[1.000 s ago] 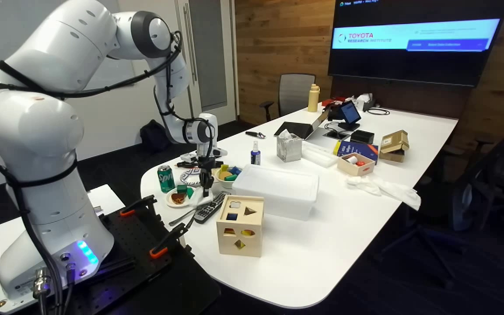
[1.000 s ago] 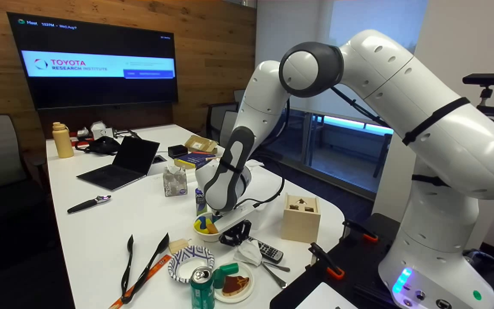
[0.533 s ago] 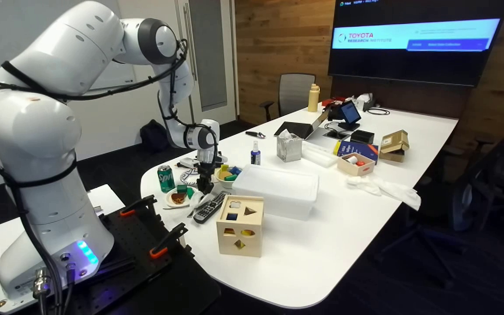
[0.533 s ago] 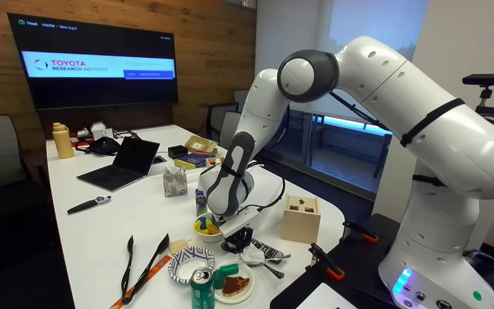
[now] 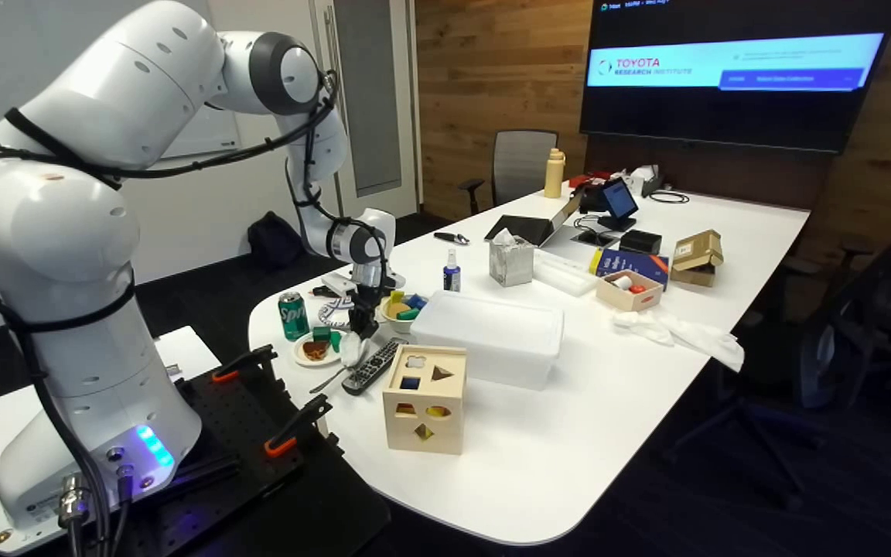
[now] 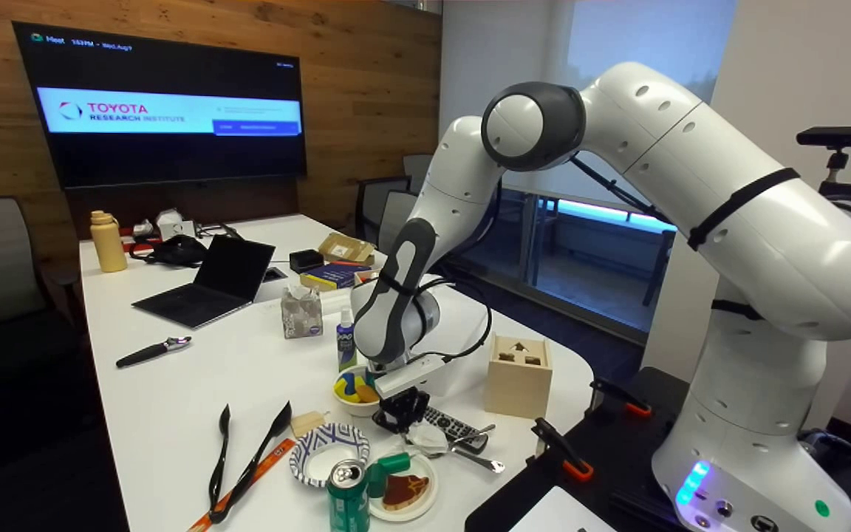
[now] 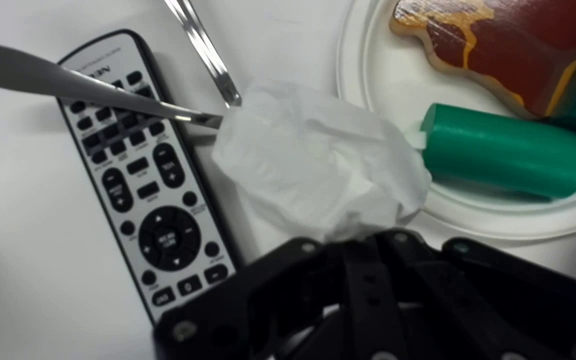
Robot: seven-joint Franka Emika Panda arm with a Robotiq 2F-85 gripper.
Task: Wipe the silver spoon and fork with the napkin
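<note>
A crumpled white napkin (image 7: pixel 313 155) is bunched in front of my gripper (image 7: pixel 353 239). It also shows in an exterior view (image 6: pixel 428 437). My gripper, seen in both exterior views (image 5: pixel 363 323) (image 6: pixel 402 412), points down with its fingers close together on the napkin's near edge. Two silver utensil handles stick out from the napkin's far side. One handle (image 7: pixel 93 92) crosses over the remote; the other handle (image 7: pixel 205 52) points away between remote and plate. The utensils' heads are hidden by the napkin, so I cannot tell spoon from fork.
A remote (image 7: pixel 163 210) lies close on one side. A plate (image 7: pixel 355 65) with a toy steak (image 7: pixel 508 45) and green cylinder (image 7: pixel 505 150) is on the other. A toy bowl (image 6: pixel 357 406), patterned bowl (image 6: pixel 300 473), Sprite can (image 6: pixel 349 495), wooden shape box (image 6: pixel 518 384) and lidded bin (image 5: pixel 492 333) stand around.
The utensil handles have swung back and forth, one now lying over the remote. The gripper and napkin have shifted slightly near the plate, with the napkin still at the fingertips.
</note>
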